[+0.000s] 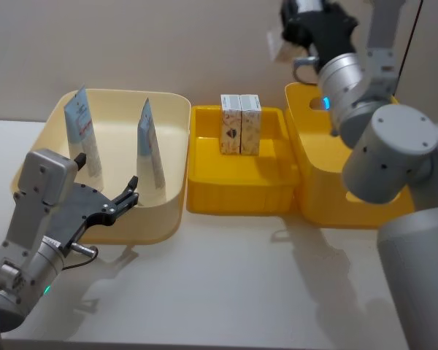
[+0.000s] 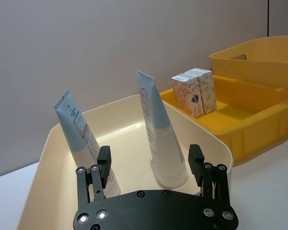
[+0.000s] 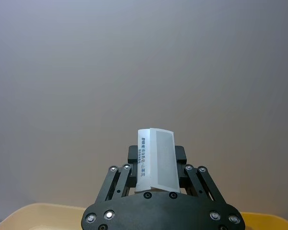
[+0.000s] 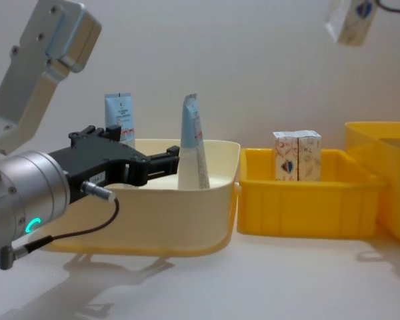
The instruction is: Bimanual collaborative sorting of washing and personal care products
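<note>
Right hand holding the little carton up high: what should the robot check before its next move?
1. Grip: the right hand is shut on the held carton: ok.
2. Held carton lined up over the yellow tray: cannot tell.
3. Bare floor left in the yellow tray in front of the standing cartons: ok.
4. The left hand is open at the cream tray's front: ok.
5. Both tubes stand inside the cream tray: ok.
</note>
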Tool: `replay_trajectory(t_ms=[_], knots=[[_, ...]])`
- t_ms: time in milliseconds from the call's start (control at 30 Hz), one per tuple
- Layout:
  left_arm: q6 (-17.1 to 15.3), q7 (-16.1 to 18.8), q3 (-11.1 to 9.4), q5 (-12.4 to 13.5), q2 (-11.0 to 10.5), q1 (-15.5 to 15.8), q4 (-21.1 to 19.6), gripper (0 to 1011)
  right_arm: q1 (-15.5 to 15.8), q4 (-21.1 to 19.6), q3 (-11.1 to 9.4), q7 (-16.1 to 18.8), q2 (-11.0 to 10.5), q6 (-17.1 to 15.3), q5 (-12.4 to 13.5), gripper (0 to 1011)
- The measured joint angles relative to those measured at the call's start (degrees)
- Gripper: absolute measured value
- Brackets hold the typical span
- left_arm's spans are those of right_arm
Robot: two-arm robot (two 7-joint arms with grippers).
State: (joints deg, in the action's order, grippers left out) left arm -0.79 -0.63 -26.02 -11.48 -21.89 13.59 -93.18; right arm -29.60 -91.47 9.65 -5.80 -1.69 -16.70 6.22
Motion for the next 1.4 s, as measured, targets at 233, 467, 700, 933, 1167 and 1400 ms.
replay_trajectory(t_ms=[233,467,700,933,1167,1400], knots=[[0.0,0.0,0.0,0.0,0.0,0.0,0.0,1003,-0.7,-0.29,-2.14,-2.52,-0.28,1.38,-1.55,431],[0.0,0.0,0.0,0.0,0.0,0.0,0.0,1003,-1.51,0.08,-4.1,-4.27,-0.74,0.95,-2.72,431],[0.0,0.0,0.0,0.0,0.0,0.0,0.0,1003,-2.0,0.97,-5.56,-4.6,-1.11,-2.13,-3.03,431],[0.0,0.0,0.0,0.0,0.0,0.0,0.0,1003,-2.16,2.08,-6.33,-3.99,-1.17,-5.83,-2.92,431],[0.0,0.0,0.0,0.0,0.0,0.0,0.0,1003,-2.32,3.5,-6.51,-3.31,-1.07,-9.33,-2.68,431],[0.0,0.0,0.0,0.0,0.0,0.0,0.0,1003,-2.68,6.07,-6.48,-3.03,-0.49,-13.49,-2.65,431]])
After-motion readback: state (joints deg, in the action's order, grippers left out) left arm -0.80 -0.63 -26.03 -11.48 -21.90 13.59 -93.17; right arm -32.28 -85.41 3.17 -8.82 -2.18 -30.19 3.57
